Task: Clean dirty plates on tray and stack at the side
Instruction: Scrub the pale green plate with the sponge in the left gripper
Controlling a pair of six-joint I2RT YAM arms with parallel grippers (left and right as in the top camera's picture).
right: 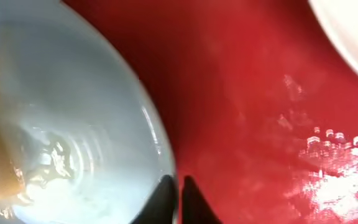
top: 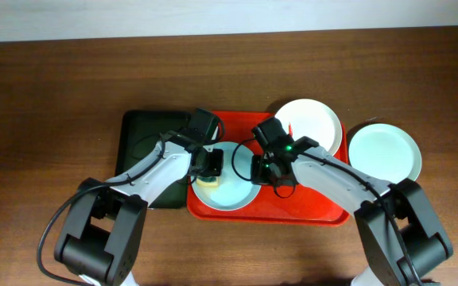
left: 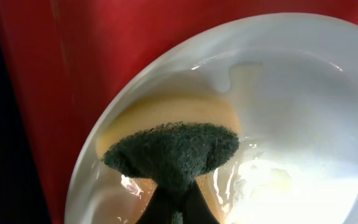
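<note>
The pale blue plate (top: 233, 189) lies on the red tray (top: 308, 208). My left gripper (top: 210, 165) is shut on a yellow sponge with a dark green pad (left: 173, 149) and presses it on the plate's left part (left: 291, 93); its fingers (left: 176, 208) pinch the pad. My right gripper (top: 261, 168) is shut on the blue plate's right rim; in the right wrist view the fingers (right: 179, 194) straddle the rim of the plate (right: 73, 112). The white plate (top: 308, 123) lies at the tray's back right. The mint green plate (top: 384, 151) lies on the table right of the tray.
A dark green tray (top: 137, 139) lies just left of the red tray, under my left arm. The red tray's floor (right: 260, 106) looks wet in the right wrist view, with the white plate's edge (right: 353, 31) at the top right.
</note>
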